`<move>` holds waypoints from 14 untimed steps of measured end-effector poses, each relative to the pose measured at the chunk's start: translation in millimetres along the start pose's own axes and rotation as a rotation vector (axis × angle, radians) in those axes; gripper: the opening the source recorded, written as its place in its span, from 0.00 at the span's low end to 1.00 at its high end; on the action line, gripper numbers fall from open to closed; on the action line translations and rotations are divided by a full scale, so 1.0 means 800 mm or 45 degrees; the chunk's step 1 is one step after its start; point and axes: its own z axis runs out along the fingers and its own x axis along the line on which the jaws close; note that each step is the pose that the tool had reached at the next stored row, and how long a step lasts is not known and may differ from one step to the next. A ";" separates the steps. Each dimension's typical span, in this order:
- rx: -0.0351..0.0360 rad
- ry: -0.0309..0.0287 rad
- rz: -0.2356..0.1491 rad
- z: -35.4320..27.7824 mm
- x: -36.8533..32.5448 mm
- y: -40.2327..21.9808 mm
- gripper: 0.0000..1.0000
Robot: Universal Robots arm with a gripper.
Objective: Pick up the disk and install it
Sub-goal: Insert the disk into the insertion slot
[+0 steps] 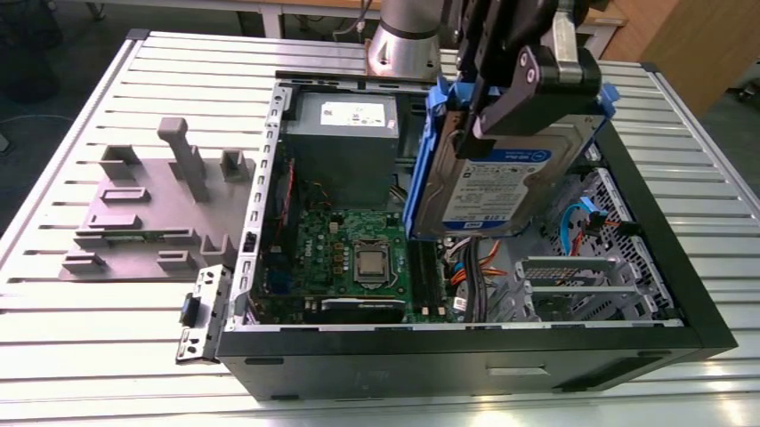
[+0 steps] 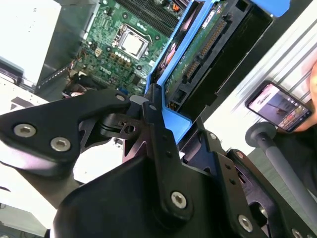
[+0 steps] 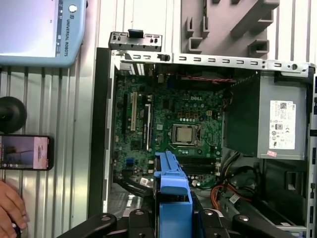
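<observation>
Your arm [image 1: 407, 40] hangs down from above with the wrist pointing almost straight down, and your gripper [image 1: 485, 132] clamps the disk [image 1: 505, 191] by its upper edge, holding it nearly upright

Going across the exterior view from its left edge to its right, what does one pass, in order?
Grey fixture plate with upright pegs → motherboard → the disk, held above the open case → the case's black rim on the exterior view's right.
</observation>
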 end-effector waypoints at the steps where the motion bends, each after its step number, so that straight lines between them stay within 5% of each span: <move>1: 0.0000 0.0000 0.000 0.0003 0.0017 -0.0002 0.36; 14: 0.0001 0.0000 0.001 0.0012 0.0056 -0.0025 0.36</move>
